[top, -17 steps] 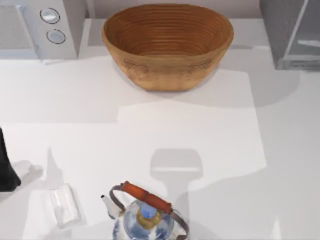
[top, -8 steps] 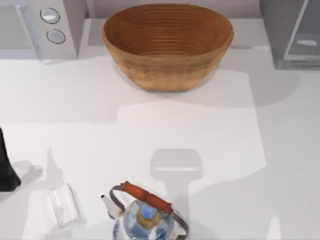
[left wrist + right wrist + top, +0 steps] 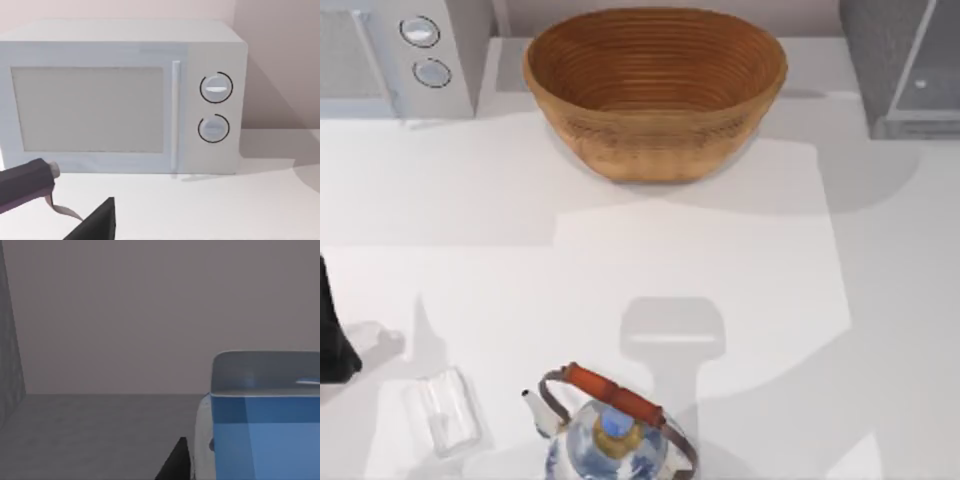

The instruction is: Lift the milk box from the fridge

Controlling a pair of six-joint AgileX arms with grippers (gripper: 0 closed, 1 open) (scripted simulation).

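Observation:
The milk box [image 3: 260, 430], a blue carton with a white side and a pale top, stands on the grey floor inside the fridge [image 3: 900, 60], the speckled cabinet at the table's far right corner. In the right wrist view, a dark part of my right gripper [image 3: 175, 465] sits right beside the carton's white side. My left arm [image 3: 332, 340] is parked at the table's left edge. Its gripper [image 3: 70, 205] is open and holds nothing.
A large wicker basket [image 3: 655, 90] stands at the back middle. A light-grey box with two round knobs [image 3: 400, 50] fills the back left. A blue-and-white teapot with an orange handle [image 3: 615, 430] and a clear glass item [image 3: 445, 408] sit near the front.
A pale spot on the fridge's door panel has slid left and shrunk. The shadow at the table's front right has shifted. The left arm has not moved.

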